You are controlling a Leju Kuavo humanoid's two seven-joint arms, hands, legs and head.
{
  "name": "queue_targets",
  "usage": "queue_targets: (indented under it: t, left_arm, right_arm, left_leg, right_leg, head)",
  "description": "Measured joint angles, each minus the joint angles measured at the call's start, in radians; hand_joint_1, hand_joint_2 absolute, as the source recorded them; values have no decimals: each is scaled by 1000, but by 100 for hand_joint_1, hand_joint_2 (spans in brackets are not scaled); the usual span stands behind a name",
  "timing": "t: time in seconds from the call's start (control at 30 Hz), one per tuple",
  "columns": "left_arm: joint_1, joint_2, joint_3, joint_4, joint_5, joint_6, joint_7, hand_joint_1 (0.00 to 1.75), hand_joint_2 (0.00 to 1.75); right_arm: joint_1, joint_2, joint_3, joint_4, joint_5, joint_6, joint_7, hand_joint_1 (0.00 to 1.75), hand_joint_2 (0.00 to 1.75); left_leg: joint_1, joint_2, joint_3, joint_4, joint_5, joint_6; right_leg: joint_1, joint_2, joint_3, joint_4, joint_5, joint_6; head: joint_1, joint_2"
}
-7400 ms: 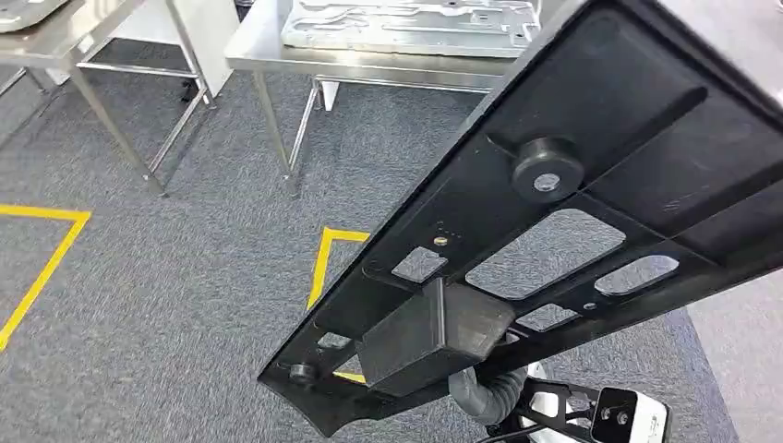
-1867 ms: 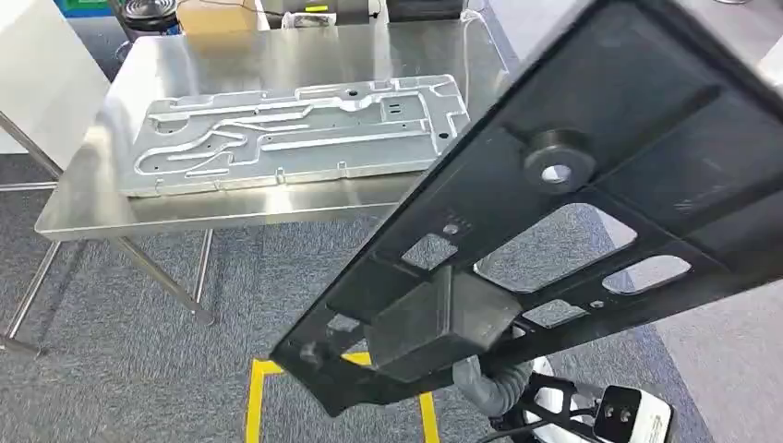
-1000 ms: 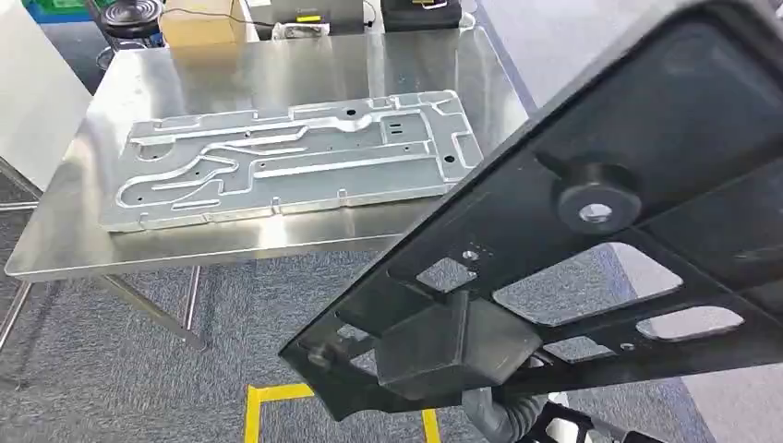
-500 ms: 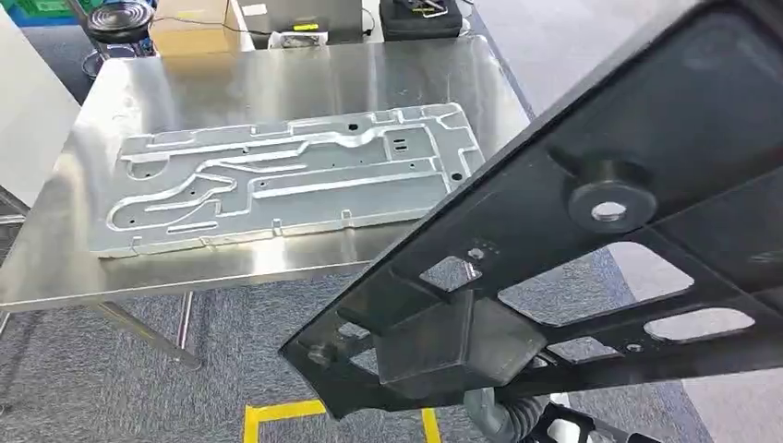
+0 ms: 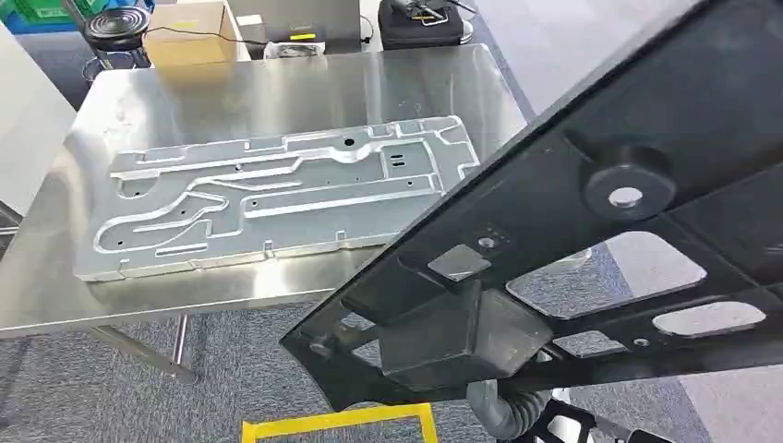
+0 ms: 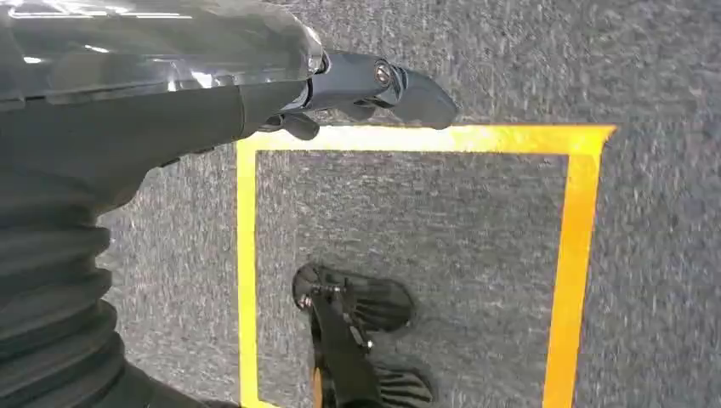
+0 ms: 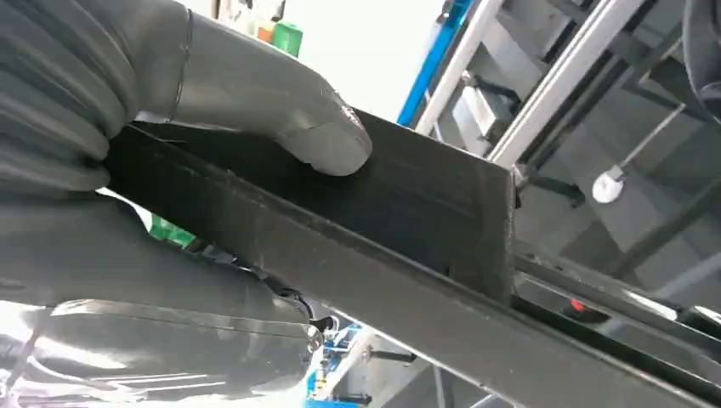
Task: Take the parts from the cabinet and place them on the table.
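Steel table (image 5: pixel 277 83) at 11 o'clock on grey carpet (image 5: pixel 92 388); silver machined plate (image 5: pixel 277 194) lies flat on it; cardboard box (image 5: pixel 185 32) and black case (image 5: pixel 420 23) just beyond its 12 o'clock edge; yellow floor tape (image 5: pixel 337 423) at 6; no readable writing. Right hand (image 7: pixel 170 110) grips the black panel (image 5: pixel 591 212), held tilted, 3 o'clock; left hand (image 6: pixel 357 85) holds nothing, fingers apart.

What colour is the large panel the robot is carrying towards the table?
Black: the panel is matte black all over, seen best in the head view.
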Motion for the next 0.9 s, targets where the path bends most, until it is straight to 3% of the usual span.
queue_targets:
  t: [0.03,0.13,0.17,0.2,0.23,0.3,0.37,0.47,0.5,0.53,0.57,0.63,0.67,0.7,0.73,0.8,0.83,0.9]
  left_arm:
    - [-1,0,0,0,4,0,-1,0,175]
    - [2,1,3,0,10,0,-7,0,175]
    - [6,1,3,0,12,0,-8,0,175]
    - [9,0,3,0,14,0,-8,0,175]
    - [11,0,4,0,16,0,-7,0,175]
    - [11,0,5,0,18,3,-6,0,175]
    - [9,0,11,0,25,3,-3,0,175]
    - [10,0,19,0,28,3,-2,0,175]
    - [10,-2,20,0,28,3,-2,0,175]
    - [10,-2,21,0,28,3,-5,0,175]
    - [9,-2,21,0,28,2,-7,0,175]
    - [9,-2,21,0,28,2,-10,0,175]
    - [10,-2,22,0,28,2,-10,0,175]
    - [13,-2,22,0,27,2,-10,0,175]
    - [14,-2,22,0,27,2,-10,0,175]
    - [13,-4,22,0,27,2,-10,0,175]
    - [15,-6,22,0,27,2,-10,0,175]
    - [12,-10,23,0,27,2,-10,0,175]
  right_arm:
    - [-6,0,0,0,-3,5,0,175,175]
    - [-16,0,0,6,-4,7,0,175,175]
    - [-16,0,0,10,-4,7,0,175,175]
    - [-16,0,0,12,-4,8,0,175,175]
    - [-16,0,0,14,-5,11,0,175,175]
    - [-20,0,0,18,-10,20,0,175,175]
    - [-31,0,0,25,-15,28,0,175,175]
    - [-39,0,0,35,-22,36,0,175,175]
    - [-43,0,0,36,-23,40,0,175,175]
    - [-47,0,0,37,-24,40,0,175,175]
    - [-50,0,0,39,-24,40,0,175,175]
    - [-45,0,0,46,-21,39,0,175,175]
    - [-44,0,0,51,-20,39,0,175,175]
    - [-44,0,0,55,-20,39,0,175,175]
    - [-44,0,0,58,-19,39,0,175,175]
    - [-44,0,0,60,-19,39,0,175,175]
    - [-45,0,0,62,-19,39,0,175,175]
    - [-46,0,0,65,-18,39,0,175,175]
  left_leg:
    - [-2,0,-18,45,-19,-1]
    - [0,-1,-161,278,-98,-10]
    - [0,-1,-201,321,-94,-12]
    - [1,0,-214,310,-58,-13]
    - [3,0,-202,249,-1,-13]
    - [5,0,-144,72,123,-10]
    - [-1,-1,-125,17,110,4]
    - [-2,-3,-126,22,102,20]
    - [4,-3,-115,13,101,28]
    - [4,-2,-108,11,96,35]
    - [4,-2,-105,10,93,40]
    - [3,-2,-98,11,82,43]
    - [2,-2,-91,11,76,44]
    - [2,-3,-81,11,69,43]
    - [2,-4,-68,11,61,42]
    - [1,-6,-41,10,44,38]
    - [1,-7,-38,6,36,34]
    - [-3,-7,-34,6,28,21]
  right_leg:
    - [-1,-2,14,-8,-5,-8]
    - [0,-3,34,-10,-23,-15]
    - [0,-1,43,-9,-30,-15]
    - [-1,1,54,-9,-38,-14]
    - [-1,3,68,-9,-48,-11]
    - [-1,3,98,-8,-71,-5]
    - [7,8,94,2,-85,9]
    - [5,7,98,-7,-92,23]
    - [2,6,104,-2,-103,30]
    - [1,4,91,34,-116,34]
    - [0,3,57,91,-139,37]
    - [-2,3,-62,278,-204,44]
    - [-2,3,-104,332,-208,45]
    - [-2,2,-123,334,-179,45]
    - [-2,2,-113,280,-120,41]
    - [1,2,-51,100,9,27]
    - [7,2,-29,45,25,17]
    - [13,-2,-20,27,6,12]
  head:
    - [-1,0]
    - [-1,0]
    - [-1,0]
    - [0,0]
    - [-1,0]
    - [0,0]
    - [0,0]
    - [0,0]
    - [0,0]
    - [0,0]
    - [0,0]
    - [0,0]
    - [0,0]
    - [0,0]
    - [0,0]
    - [0,0]
    - [0,0]
    - [0,0]
